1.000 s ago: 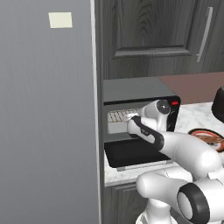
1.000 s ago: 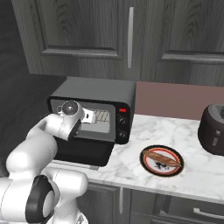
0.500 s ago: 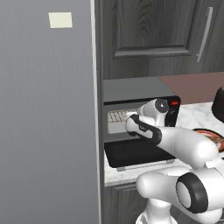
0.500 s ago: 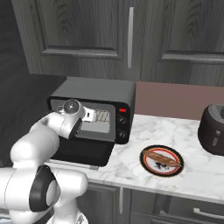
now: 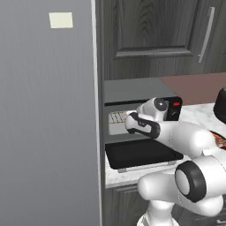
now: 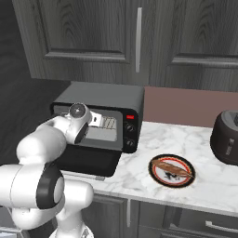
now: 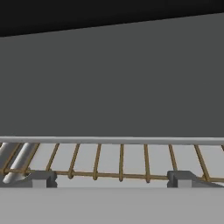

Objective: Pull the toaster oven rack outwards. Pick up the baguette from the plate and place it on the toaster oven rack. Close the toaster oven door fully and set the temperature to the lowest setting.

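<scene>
Pincer wide open, reaching into the toaster oven; we see its fingertips low over the toaster oven rack. Toaster oven door folded down flat. Baguette lies on the plate, right of the oven.

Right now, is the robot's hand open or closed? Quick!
Gripper: open, holding nothing, its fingers spread wide just in front of the toaster oven rack.
</scene>
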